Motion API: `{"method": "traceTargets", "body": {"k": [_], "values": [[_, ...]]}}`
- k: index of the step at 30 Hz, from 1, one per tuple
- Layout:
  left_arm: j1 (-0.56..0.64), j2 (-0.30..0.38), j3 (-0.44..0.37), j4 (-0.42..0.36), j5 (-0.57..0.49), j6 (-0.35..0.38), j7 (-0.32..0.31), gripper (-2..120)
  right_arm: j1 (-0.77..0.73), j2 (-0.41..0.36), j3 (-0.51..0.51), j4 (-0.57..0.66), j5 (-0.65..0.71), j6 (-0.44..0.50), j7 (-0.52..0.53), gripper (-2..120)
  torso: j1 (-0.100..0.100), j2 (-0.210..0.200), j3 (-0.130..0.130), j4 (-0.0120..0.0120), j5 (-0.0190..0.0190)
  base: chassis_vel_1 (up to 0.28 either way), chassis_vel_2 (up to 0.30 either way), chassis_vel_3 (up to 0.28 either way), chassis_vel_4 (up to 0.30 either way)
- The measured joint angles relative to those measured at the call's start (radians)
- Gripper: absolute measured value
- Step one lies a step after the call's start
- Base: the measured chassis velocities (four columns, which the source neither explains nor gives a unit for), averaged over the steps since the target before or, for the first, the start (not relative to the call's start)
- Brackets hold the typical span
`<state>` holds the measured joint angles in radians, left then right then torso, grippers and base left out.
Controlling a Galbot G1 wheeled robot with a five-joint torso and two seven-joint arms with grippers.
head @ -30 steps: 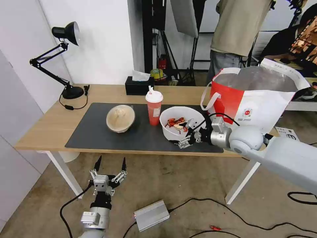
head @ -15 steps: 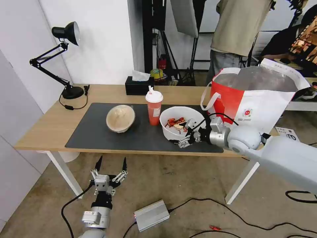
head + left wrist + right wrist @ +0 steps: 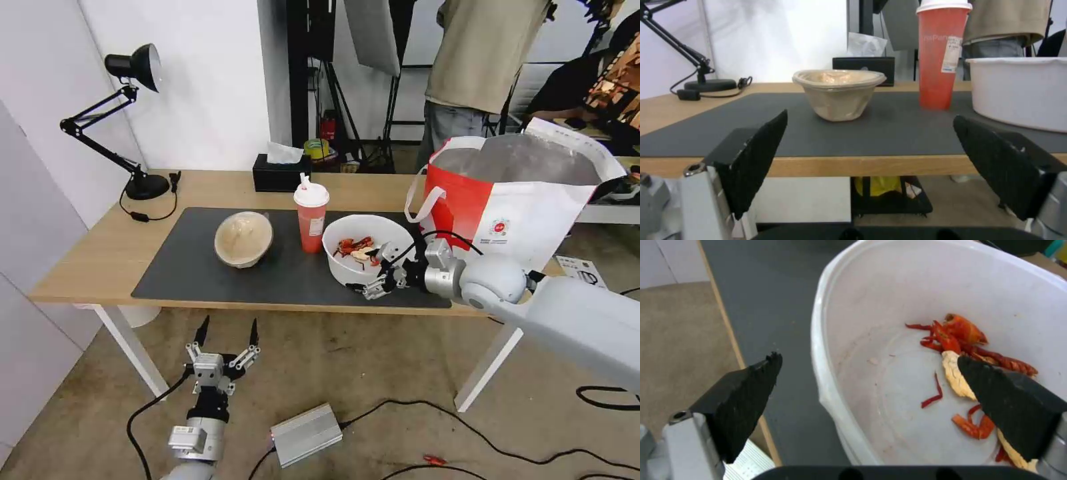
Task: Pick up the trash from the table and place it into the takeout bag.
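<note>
On the surface (image 3: 100, 253) we count three pieces of trash, all standing on one dark mat (image 3: 193, 267); behind them are one lamp (image 3: 127, 100) at the surface's ten o'clock and one tissue box (image 3: 280, 175) at twelve.

Leftmost, at the mat's nine o'clock, is the beige bowl (image 3: 243, 239): round, lidded, tilted a little so its lid faces us, walls tapering to a narrow base. At the mat's centre stands the cup (image 3: 311, 217): tall, red, white-lidded with a straw stub, a white label on its side, its long axis upright. Just to its three o'clock sits the white bowl (image 3: 363, 250): large, round, mouth up, with red shell scraps and pale bits lying at the bottom.

Our right gripper (image 3: 379, 270) reaches in from four o'clock with its fingers apart, astride the white bowl's near rim: in the right wrist view one finger is inside over the scraps, the other outside over the mat.

Rightmost stands one bag (image 3: 520, 200), red and white, foil-lined, mouth open upward, white handles, a small round logo on its side.

Our left gripper (image 3: 225, 343) hangs below the surface's front edge, at six o'clock of the beige bowl, fingers spread wide, holding nothing.
</note>
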<state>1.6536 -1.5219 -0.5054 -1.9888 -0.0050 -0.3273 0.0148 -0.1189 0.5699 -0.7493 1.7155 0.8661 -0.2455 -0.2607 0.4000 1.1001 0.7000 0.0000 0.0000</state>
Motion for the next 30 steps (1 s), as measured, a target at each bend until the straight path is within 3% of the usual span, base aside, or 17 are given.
{"method": "traceTargets", "body": {"k": [11, 30], "values": [[-0.003, -0.001, -0.001, 0.008, 0.003, 0.0, 0.0, 100, -0.016, 0.031, 0.005, -0.031, -0.02, 0.003, -0.007, 96, 0.0, 0.0, 0.0, -0.0002, -0.0002, 0.0, 0.0, 0.0, 0.0], [-0.01, -0.004, 0.002, 0.02, 0.004, -0.003, 0.0, 100, -0.02, 0.051, -0.001, -0.073, -0.021, -0.001, -0.001, 22, 0.0, 0.0, 0.0, -0.0003, 0.0003, 0.0, 0.0, 0.0, 0.0]]}}
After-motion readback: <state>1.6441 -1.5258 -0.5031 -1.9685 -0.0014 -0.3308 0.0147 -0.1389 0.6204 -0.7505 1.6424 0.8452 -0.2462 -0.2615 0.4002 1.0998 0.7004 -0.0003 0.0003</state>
